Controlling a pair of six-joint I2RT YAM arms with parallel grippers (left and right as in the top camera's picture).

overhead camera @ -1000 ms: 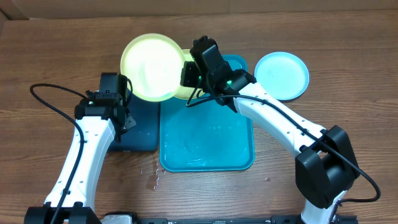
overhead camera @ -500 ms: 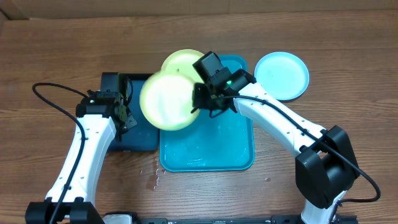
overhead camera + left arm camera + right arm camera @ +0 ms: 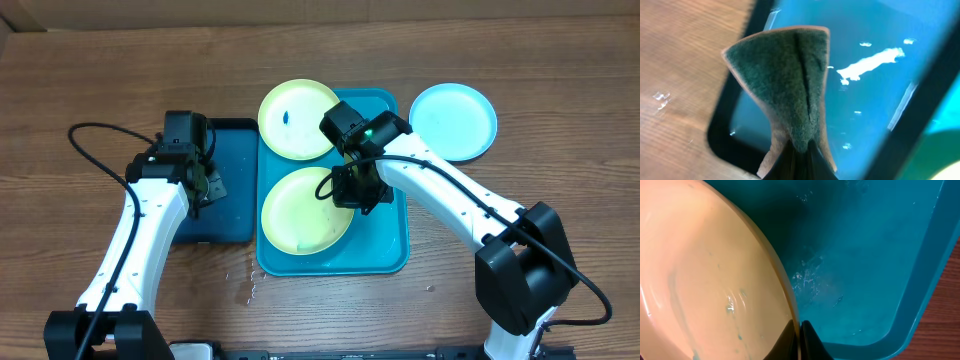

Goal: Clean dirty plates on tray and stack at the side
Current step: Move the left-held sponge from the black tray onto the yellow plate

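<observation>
The turquoise tray (image 3: 385,235) lies mid-table. One yellow-green plate (image 3: 298,120) with a small blue smudge rests over its far left corner. A second yellow-green plate (image 3: 300,212) lies low in the tray's near half, and my right gripper (image 3: 352,190) is shut on its right rim. In the right wrist view the fingers pinch that plate (image 3: 705,280) at its edge, over the wet tray (image 3: 875,255). My left gripper (image 3: 203,183) is shut on a green sponge (image 3: 790,85) above the dark navy tray (image 3: 225,210). A pale cyan plate (image 3: 453,120) sits on the table right of the tray.
The navy tray (image 3: 720,135) lies directly left of the turquoise one, their rims almost touching. Water drops (image 3: 245,285) speckle the wood near the turquoise tray's front left corner. Black cables trail from both arms.
My right gripper has carried its plate from high over the back left down into the tray's near half, uncovering the smudged plate. The left arm barely shifted.
</observation>
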